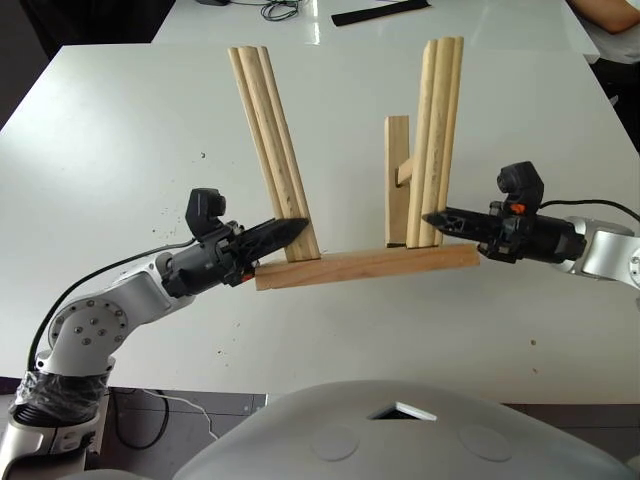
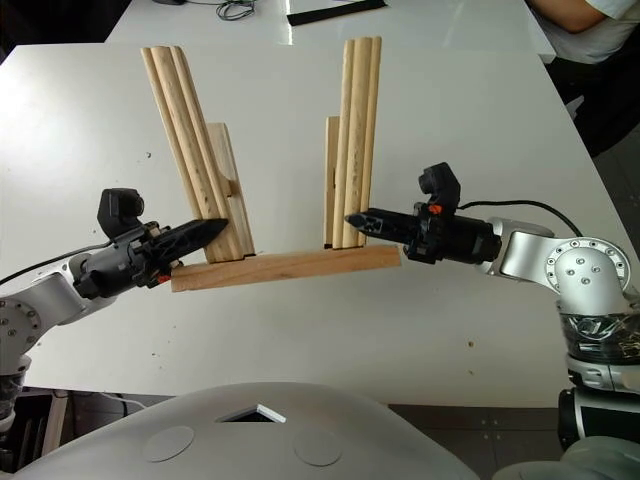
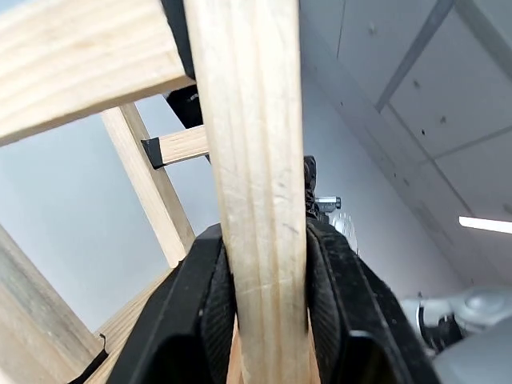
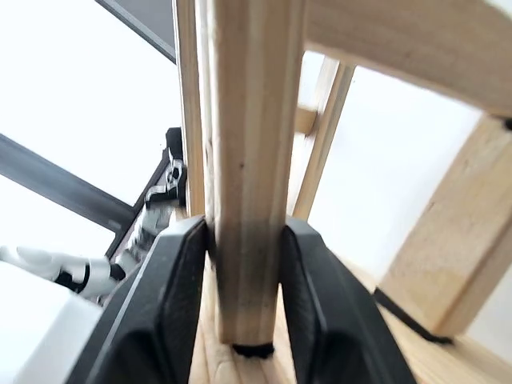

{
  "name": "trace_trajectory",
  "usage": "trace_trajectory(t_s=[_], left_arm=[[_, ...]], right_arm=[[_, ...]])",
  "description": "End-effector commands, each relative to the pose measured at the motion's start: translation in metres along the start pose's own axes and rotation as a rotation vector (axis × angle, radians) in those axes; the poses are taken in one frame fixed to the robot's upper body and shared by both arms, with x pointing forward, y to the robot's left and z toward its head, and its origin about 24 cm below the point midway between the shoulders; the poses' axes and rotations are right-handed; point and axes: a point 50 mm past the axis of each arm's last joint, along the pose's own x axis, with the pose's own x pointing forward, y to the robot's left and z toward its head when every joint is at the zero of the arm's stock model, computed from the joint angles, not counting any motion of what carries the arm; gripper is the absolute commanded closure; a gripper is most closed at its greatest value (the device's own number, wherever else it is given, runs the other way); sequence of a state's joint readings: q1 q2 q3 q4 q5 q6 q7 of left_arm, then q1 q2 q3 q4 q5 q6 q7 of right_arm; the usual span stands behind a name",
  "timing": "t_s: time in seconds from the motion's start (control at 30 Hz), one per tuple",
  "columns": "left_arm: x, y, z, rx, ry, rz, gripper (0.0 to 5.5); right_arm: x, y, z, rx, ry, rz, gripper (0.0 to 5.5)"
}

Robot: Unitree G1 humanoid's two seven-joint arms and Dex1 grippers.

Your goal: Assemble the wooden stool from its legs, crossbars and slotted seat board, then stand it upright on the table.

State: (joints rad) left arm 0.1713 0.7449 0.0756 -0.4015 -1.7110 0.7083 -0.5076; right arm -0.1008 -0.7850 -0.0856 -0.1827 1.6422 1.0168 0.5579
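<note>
stool on its side, held above desk | left hand held low and level, pinching left leg by its base | right hand opposite, likewise level, pinching right leg near the seat

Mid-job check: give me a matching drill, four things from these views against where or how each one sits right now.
Things:
1. left gripper
2. right gripper
3. seat board
4. black strip

States:
a. lying far back, behind the stool
b. shut on the right-side leg
c. nearest the robot, legs pointing away from it
d. shut on the left-side leg

Pairs: 1-d; 2-b; 3-c; 4-a
</note>
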Motion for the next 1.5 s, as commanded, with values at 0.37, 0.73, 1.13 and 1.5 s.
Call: trace_trajectory(t_s=[0.37,0.73,1.13,1.5], left_arm=[[0.04,0.023,0.03,-0.313,-0.358,0.358,4.49],[0.018,0.062,0.019,-0.241,-0.345,0.504,5.49],[-0.044,0.031,0.055,0.559,-0.498,0.832,5.49],[-0.053,0.053,-0.034,1.059,0.262,0.765,5.29]], right_arm=[[0.061,0.029,-0.031,0.416,-0.456,-0.201,5.08],[0.059,0.025,-0.015,0.39,-0.48,-0.211,5.5],[-0.01,0.036,0.041,-0.451,-0.318,-0.264,5.5],[-0.064,-0.042,-0.014,-0.74,0.247,-0.51,5.3]])
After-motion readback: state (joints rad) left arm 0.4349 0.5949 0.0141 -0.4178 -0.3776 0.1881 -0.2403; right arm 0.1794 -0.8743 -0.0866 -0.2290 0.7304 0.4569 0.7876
